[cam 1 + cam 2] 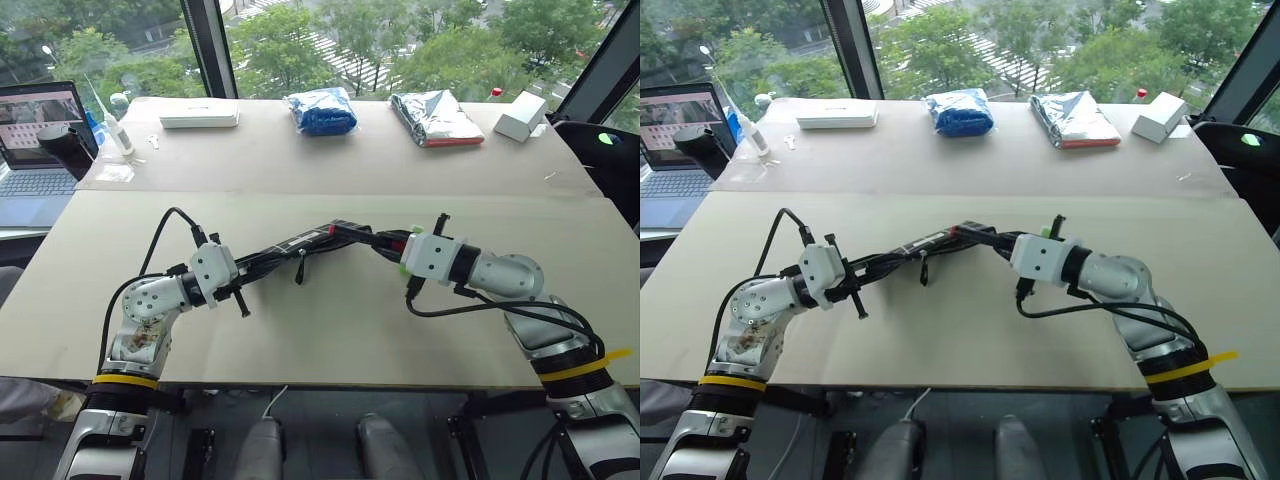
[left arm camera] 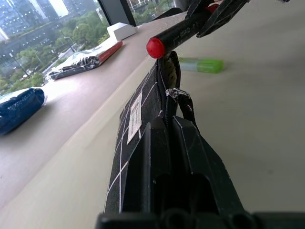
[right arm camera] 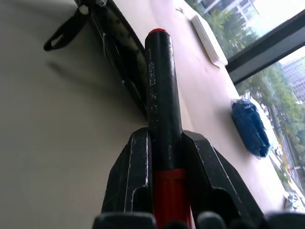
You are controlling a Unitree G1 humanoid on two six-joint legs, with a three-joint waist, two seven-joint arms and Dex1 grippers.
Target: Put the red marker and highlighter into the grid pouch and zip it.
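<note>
Pouch (image 2: 143, 124) is held off the table, edge-up, by the left gripper (image 2: 169, 143) clamped on one end, so the right gripper (image 3: 164, 148), pinching the red marker (image 3: 162, 86), can aim it at the opening, highlighter (image 2: 202, 65) lying beyond.

The red marker (image 3: 162, 95) lies above the grid pouch (image 2: 143, 119), highlighter (image 2: 202, 65) beyond.

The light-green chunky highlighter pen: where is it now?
The light-green chunky highlighter pen lies on the beige table, beyond the black grid fabric pouch and just under the right gripper.
</note>
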